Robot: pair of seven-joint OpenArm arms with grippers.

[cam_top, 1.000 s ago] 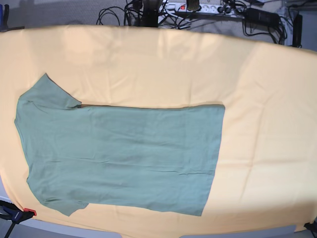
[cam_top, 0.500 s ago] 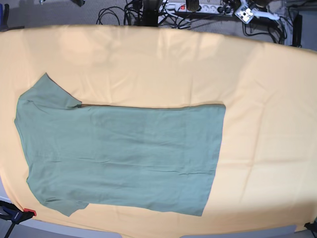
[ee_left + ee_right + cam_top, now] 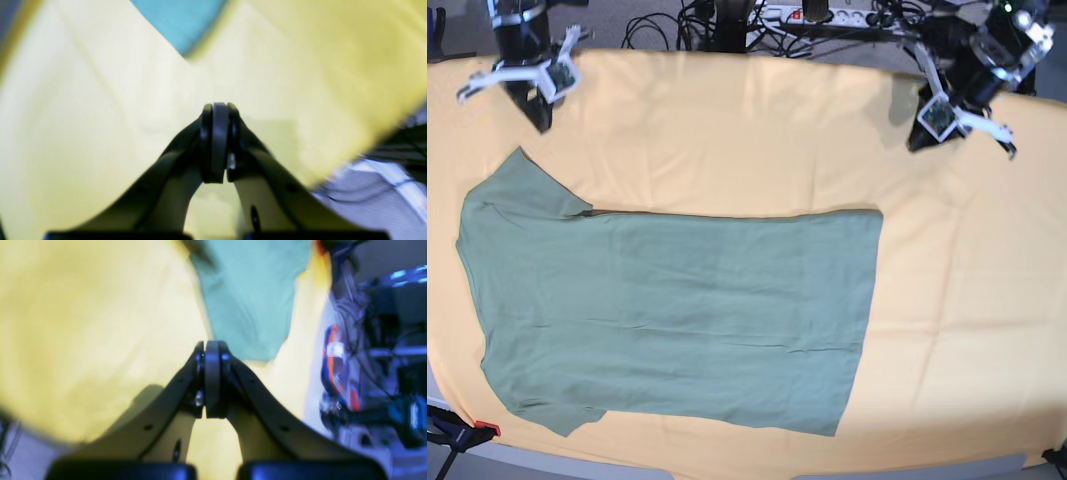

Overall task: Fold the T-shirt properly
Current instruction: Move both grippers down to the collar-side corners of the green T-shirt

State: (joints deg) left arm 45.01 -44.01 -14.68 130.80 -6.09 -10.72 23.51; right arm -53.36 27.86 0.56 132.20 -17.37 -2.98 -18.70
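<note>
Shirt layout before folding: we see the T-shirt lying flat on the table cloth, sleeves toward the base view's left, hem toward its right. The right gripper hangs above the cloth near the upper sleeve, its jaws pressed together on nothing. The left gripper, likewise closed and empty, hangs over bare cloth, well apart from the hem.

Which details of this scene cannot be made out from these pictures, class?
- T-shirt neckline tag: too small in base view.
- T-shirt beyond one patch: cut off in blurred left wrist view.
- Right gripper tips: blurred, right wrist view.
- Left gripper tips: too small, base view.
</note>
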